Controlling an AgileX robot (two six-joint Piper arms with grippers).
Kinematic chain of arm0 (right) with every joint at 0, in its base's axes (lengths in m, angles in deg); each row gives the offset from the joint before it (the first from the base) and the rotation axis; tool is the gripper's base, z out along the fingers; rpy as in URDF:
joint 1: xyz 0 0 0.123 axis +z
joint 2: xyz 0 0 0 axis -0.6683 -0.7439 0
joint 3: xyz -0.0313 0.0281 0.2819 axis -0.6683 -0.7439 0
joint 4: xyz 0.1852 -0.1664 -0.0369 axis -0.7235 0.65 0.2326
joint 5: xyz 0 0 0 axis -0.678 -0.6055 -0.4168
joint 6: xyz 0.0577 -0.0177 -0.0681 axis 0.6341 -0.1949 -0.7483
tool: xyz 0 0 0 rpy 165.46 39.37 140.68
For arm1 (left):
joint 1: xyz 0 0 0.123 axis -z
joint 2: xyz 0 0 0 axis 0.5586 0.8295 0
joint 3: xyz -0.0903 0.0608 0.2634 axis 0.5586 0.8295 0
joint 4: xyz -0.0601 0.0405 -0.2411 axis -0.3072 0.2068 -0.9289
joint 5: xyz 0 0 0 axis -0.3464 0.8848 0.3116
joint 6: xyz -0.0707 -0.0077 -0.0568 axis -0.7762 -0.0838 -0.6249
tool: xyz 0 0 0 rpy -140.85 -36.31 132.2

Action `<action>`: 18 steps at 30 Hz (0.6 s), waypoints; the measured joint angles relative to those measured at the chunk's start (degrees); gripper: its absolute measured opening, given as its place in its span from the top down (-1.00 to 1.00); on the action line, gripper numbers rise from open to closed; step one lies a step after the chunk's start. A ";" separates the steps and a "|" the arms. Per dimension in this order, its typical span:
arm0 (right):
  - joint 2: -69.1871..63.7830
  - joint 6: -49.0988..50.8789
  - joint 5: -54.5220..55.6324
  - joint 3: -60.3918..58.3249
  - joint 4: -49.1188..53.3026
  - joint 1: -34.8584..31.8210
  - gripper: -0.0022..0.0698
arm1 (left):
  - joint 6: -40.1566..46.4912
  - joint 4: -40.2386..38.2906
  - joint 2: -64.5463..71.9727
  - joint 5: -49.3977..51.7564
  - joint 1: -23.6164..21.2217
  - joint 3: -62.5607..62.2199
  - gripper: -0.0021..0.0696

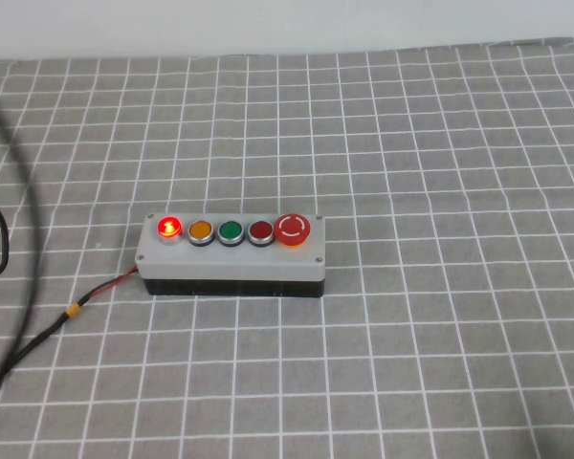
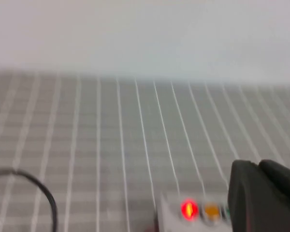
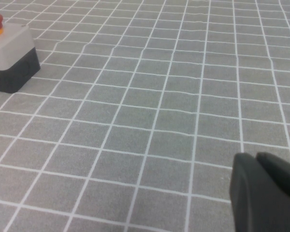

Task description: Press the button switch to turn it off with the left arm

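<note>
- Button switch (image 1: pixel 169 228) glows red at the left end of the grey control box (image 1: pixel 231 256), mid-table.
- Amber button (image 1: pixel 201 230), green button (image 1: pixel 231 230), dark red button (image 1: pixel 260 230) and mushroom button (image 1: pixel 293 229) follow rightward.
- Black cable (image 1: pixel 24 182) crosses the left edge; grid cloth (image 1: pixel 440 172) lies open all round the box.
- Left gripper (image 2: pixel 263 198) sits near the box; finger state cannot be determined.
- Right gripper (image 3: pixel 263 193) sits right of the box; finger state cannot be determined.

button switch (image 1: pixel 169 228): small, round, red, glowing | left end of button row | untouched

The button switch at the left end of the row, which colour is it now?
Glowing red, the button switch shows best in the high view.
</note>
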 joint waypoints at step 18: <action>0.00 0.00 0.00 0.00 0.00 0.00 0.98 | 11.75 -7.79 26.81 22.95 0.00 -19.98 0.95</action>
